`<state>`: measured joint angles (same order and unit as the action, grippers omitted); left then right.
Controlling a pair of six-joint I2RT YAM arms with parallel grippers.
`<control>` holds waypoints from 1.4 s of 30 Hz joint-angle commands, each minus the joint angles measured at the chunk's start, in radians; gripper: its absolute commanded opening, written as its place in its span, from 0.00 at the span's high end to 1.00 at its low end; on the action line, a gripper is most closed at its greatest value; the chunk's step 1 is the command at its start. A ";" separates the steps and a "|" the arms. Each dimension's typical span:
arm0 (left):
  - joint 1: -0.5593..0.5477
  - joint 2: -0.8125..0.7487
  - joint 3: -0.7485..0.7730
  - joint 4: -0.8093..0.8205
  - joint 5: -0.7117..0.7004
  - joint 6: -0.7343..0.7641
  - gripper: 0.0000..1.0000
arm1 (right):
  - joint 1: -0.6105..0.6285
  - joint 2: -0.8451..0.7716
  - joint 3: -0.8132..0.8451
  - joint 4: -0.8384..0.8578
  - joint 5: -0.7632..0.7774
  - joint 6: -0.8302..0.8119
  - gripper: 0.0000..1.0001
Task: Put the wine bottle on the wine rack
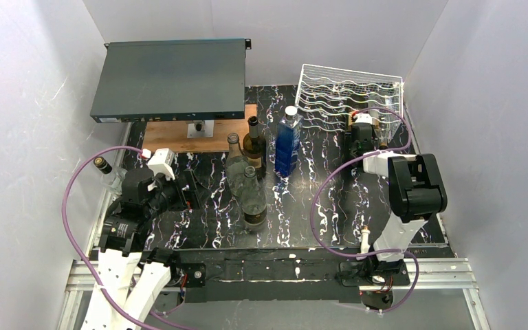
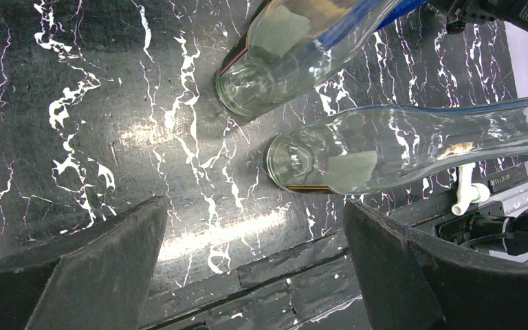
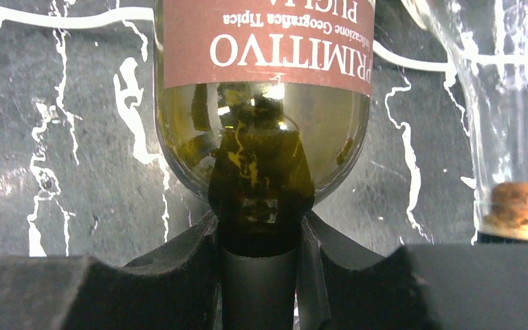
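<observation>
Pincers differ here. On the left, the left gripper (image 2: 253, 234) stands spread wide and holds nothing, its blunt matte-black fingers (image 2: 96, 268) hanging above the table (image 1: 316, 206), a glossy black slab veined in white like marble. Just ahead of it stand two clear glass bottles (image 2: 295, 55), round-based, smooth and see-through. Any careless sweep from this arm could bowl them over, because they are tall, narrow and slick.

Further along stand a dark bottle (image 1: 253, 141) and a square-shouldered blue bottle (image 1: 289, 141). Behind them a flat dark metal box (image 1: 172, 79) sits on a wooden board (image 1: 192, 134).

On the right, the right gripper (image 3: 258, 237) is closed tight on the neck of the wine bottle (image 3: 261, 137), olive-green glass with a dull red paper label. This bottle is at the front of the wine rack (image 1: 347, 93), a box of thin white wire with wavy tiers, and one wire crosses behind its label. Whether its body already lies in a cradle I cannot tell.

Trouble, as I judge it, comes from that grip. Only the thin neck is pinched while the heavy body hangs beyond it, so the bottle may pivot or slide. Its rounded shoulder could also snag a scalloped wire and shove the light rack. Just beside it lies a clear corked bottle (image 3: 515, 137), which a sideways swing could strike.
</observation>
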<state>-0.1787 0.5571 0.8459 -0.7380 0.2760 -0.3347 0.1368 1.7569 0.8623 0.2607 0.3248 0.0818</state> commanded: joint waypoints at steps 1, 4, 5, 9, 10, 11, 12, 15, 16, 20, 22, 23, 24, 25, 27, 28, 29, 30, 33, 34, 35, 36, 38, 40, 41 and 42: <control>-0.002 0.008 0.004 -0.009 -0.004 0.002 0.01 | -0.006 0.006 0.111 0.176 0.050 -0.031 0.99; -0.002 0.009 0.004 -0.009 -0.004 0.002 0.01 | -0.010 0.032 0.150 0.141 0.058 -0.037 0.99; -0.002 0.008 0.004 -0.009 -0.004 0.002 0.01 | -0.012 0.039 0.159 0.135 0.057 -0.038 0.99; -0.001 0.007 0.004 -0.009 -0.006 0.002 0.01 | -0.017 0.074 0.206 0.085 0.050 -0.039 0.99; -0.002 0.007 0.004 -0.009 -0.006 0.002 0.01 | -0.019 0.085 0.218 0.076 0.051 -0.038 0.99; -0.002 0.007 0.003 -0.009 -0.006 0.002 0.01 | -0.020 0.092 0.228 0.068 0.052 -0.035 0.99; -0.002 0.007 0.004 -0.009 -0.006 0.001 0.01 | -0.022 0.100 0.235 0.064 0.053 -0.034 0.99; -0.002 0.007 0.003 -0.009 -0.006 0.002 0.01 | -0.027 0.115 0.253 0.048 0.068 -0.027 0.99; -0.002 0.007 0.002 -0.008 -0.006 0.002 0.01 | -0.029 0.121 0.263 0.042 0.068 -0.027 0.99; -0.002 0.007 0.002 -0.007 -0.003 0.002 0.01 | -0.032 0.142 0.292 0.012 0.065 -0.034 0.99; -0.002 0.006 0.001 -0.005 0.000 0.003 0.01 | -0.034 0.153 0.307 -0.002 0.056 -0.046 0.99; -0.002 0.007 0.001 -0.005 0.001 0.003 0.01 | -0.034 0.157 0.316 -0.012 0.060 -0.049 0.99; -0.001 0.007 0.001 -0.005 0.002 0.003 0.01 | -0.035 0.160 0.324 -0.021 0.065 -0.046 0.97; -0.001 0.007 0.001 -0.004 0.003 0.003 0.01 | -0.036 0.163 0.329 -0.032 0.064 -0.042 0.93; -0.002 0.005 0.001 -0.004 0.002 0.003 0.01 | -0.039 0.169 0.336 -0.047 0.048 -0.034 0.74; -0.001 0.004 0.001 -0.004 0.002 0.003 0.01 | -0.039 0.170 0.340 -0.055 0.043 -0.031 0.71; -0.001 0.002 0.001 -0.004 0.002 0.003 0.01 | -0.039 0.172 0.341 -0.059 0.042 -0.027 0.69; -0.002 0.003 0.000 -0.004 0.002 0.003 0.01 | -0.039 0.173 0.343 -0.063 0.042 -0.024 0.67; -0.002 0.004 0.001 -0.004 0.003 0.003 0.01 | -0.039 0.180 0.355 -0.085 0.039 -0.021 0.51; -0.002 0.005 0.001 -0.004 0.003 0.003 0.01 | -0.038 0.182 0.364 -0.101 0.035 -0.021 0.43; -0.002 0.006 0.001 -0.004 0.004 0.003 0.01 | -0.039 0.182 0.366 -0.114 0.029 -0.025 0.36; -0.002 0.005 0.001 -0.004 0.005 0.003 0.01 | -0.039 0.180 0.364 -0.123 0.022 -0.025 0.30; -0.002 0.004 0.001 -0.005 0.005 0.003 0.01 | -0.039 0.165 0.352 -0.131 0.011 -0.027 0.22; -0.002 0.003 0.001 -0.004 0.003 0.003 0.01 | -0.039 0.153 0.343 -0.147 0.008 -0.025 0.16; -0.001 0.002 0.000 -0.003 0.005 0.003 0.01 | -0.039 0.148 0.343 -0.165 0.010 -0.021 0.14; -0.001 0.001 -0.001 -0.003 0.005 0.003 0.01 | -0.039 0.143 0.341 -0.189 0.017 -0.013 0.13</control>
<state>-0.1787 0.5613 0.8459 -0.7376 0.2760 -0.3363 0.1040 1.9373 1.1820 0.1036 0.3367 0.0536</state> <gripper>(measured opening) 0.994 0.844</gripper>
